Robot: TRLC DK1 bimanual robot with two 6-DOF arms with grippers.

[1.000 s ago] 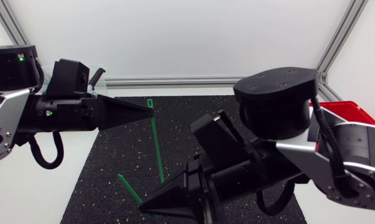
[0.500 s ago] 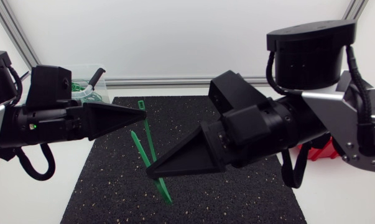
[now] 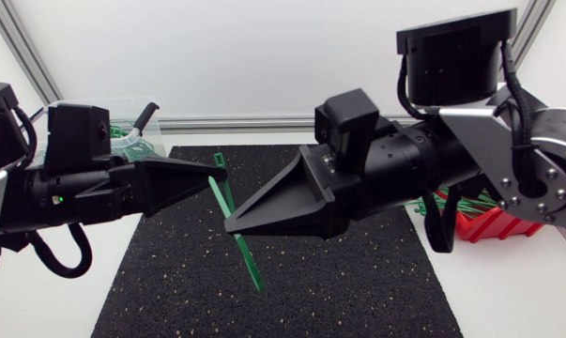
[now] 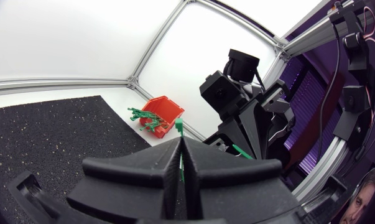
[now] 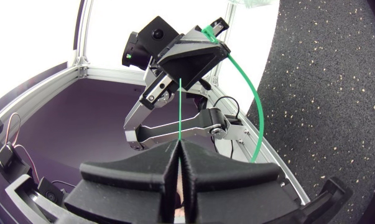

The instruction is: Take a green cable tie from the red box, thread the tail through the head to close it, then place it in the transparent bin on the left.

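Observation:
A green cable tie (image 3: 228,202) hangs in the air over the black mat, held by both grippers. My left gripper (image 3: 221,172) is shut on it just below its head (image 4: 180,126), which sticks out past the fingertips. My right gripper (image 3: 232,227) is shut on the strap lower down; the strap's bend hangs below it. In the right wrist view the free tail end points straight ahead towards the left gripper (image 5: 190,59), and the rest of the strap bows out beside it. The red box (image 3: 480,223) with several green ties stands at the right. The transparent bin (image 3: 123,134) is behind my left arm.
The black mat (image 3: 358,291) covers the middle of the table, with white tabletop on both sides. An aluminium frame rail (image 3: 254,122) runs along the far edge. The bin holds a few green ties.
My right gripper has risen from near the mat's front edge up towards the left gripper, carrying the strap's lower part. The left gripper shifted only slightly.

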